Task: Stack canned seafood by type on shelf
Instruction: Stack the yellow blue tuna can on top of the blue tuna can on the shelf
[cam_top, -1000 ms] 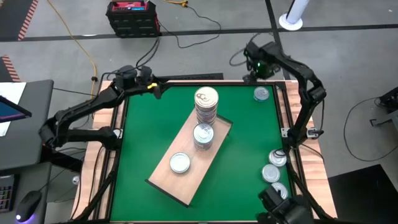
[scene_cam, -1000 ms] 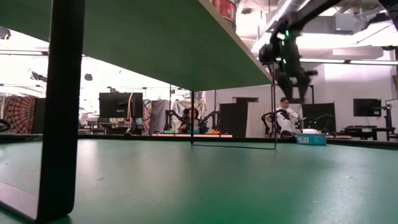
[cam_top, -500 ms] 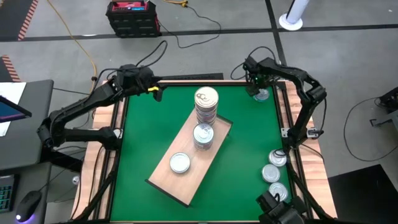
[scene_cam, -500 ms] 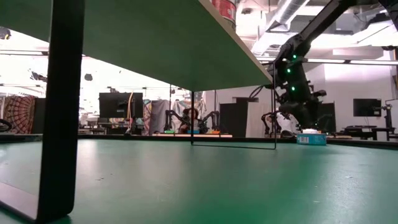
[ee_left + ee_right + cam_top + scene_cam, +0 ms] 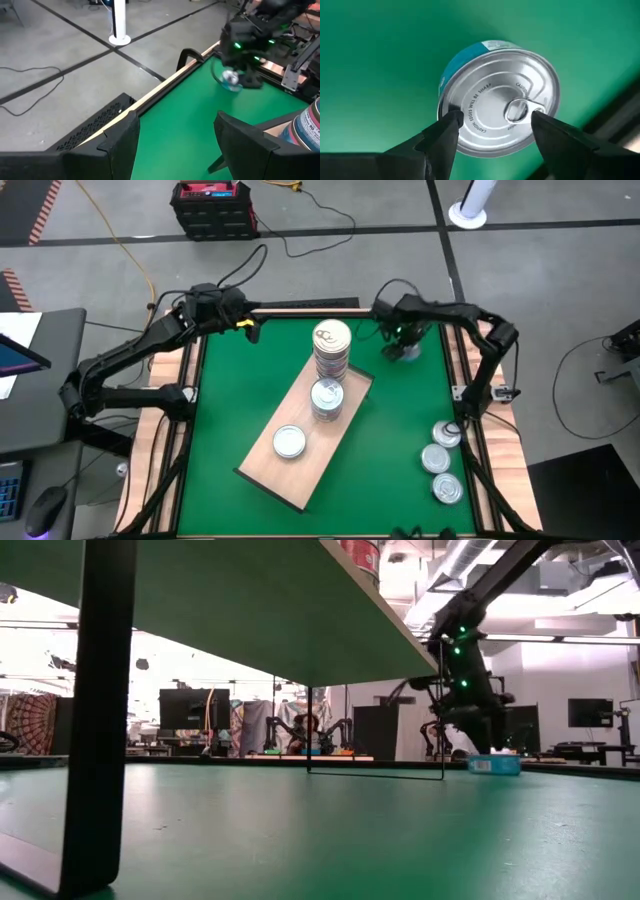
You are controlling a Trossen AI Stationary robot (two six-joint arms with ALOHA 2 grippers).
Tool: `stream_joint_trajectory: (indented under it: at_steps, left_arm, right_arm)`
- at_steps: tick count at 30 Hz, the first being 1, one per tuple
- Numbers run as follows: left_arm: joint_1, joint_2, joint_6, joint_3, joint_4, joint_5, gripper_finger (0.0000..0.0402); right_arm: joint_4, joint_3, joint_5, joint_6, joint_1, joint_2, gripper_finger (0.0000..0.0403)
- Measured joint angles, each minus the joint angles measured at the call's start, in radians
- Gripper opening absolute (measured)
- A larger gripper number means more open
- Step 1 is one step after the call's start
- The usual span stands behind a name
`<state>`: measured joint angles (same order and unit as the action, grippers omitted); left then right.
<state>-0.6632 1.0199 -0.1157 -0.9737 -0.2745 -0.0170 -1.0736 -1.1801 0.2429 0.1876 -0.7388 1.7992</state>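
Note:
The shelf (image 5: 275,470), a tan board on thin black legs (image 5: 100,710), lies slantwise mid-table. On it are a tall stack of tins (image 5: 332,345), a shorter stack (image 5: 327,398) and a single silver tin (image 5: 289,442). A silver-lidded tin with a blue side (image 5: 500,107) rests flat on the green table near the far right corner. My right gripper (image 5: 496,117) hangs open just above it, pointing down, one finger over each side of the lid. My left gripper (image 5: 175,130) stands open and empty above the far left corner (image 5: 245,325).
Three more silver tins (image 5: 447,433), (image 5: 436,458), (image 5: 448,488) lie along the table's right edge toward the near side. A raised wooden rim (image 5: 195,410) frames the green surface. Open green surface (image 5: 400,410) lies between the shelf and the right-hand tins.
My right gripper has come down from above the far right corner, moving toward the near edge until it stands low over the blue-sided tin. Its fingers still stand apart. The tin has moved a little toward the near edge and to the left.

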Motion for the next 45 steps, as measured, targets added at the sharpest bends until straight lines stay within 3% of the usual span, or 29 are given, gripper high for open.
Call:
stream_joint_trajectory:
  at_steps: [5,9,17,25,31,39,45]
  left_arm:
    - [0.0,-0.007,-0.001,0.0,-0.006,-0.015,0.0244]
    - [0.002,-0.015,-0.001,0.0,-0.009,-0.033,0.0244]
    - [0.002,-0.026,0.008,0.0,-0.018,-0.058,0.0244]
    - [0.002,-0.026,0.025,0.0,-0.02,-0.089,0.0244]
    - [0.002,-0.026,0.024,0.0,-0.019,-0.09,0.0244]
    - [0.002,-0.026,0.006,0.0,-0.019,-0.09,0.0244]
    - [0.003,-0.026,0.003,0.0,-0.019,-0.09,0.0244]
  right_arm:
    - [-0.108,0.006,-0.179,0.108,0.166,-0.023,0.0285]
    - [-0.157,0.03,-0.261,0.158,0.257,-0.105,0.0285]
    - [-0.007,0.124,-0.38,0.19,0.2,-0.327,0.0285]
    - [0.147,0.299,-0.4,0.211,0.2,-0.336,0.0269]
    - [0.224,0.358,-0.387,0.223,0.209,-0.337,0.0198]
    - [0.269,0.43,-0.421,0.257,0.156,-0.342,0.0024]
    - [0.22,0.455,-0.397,0.269,0.051,-0.337,0.0029]
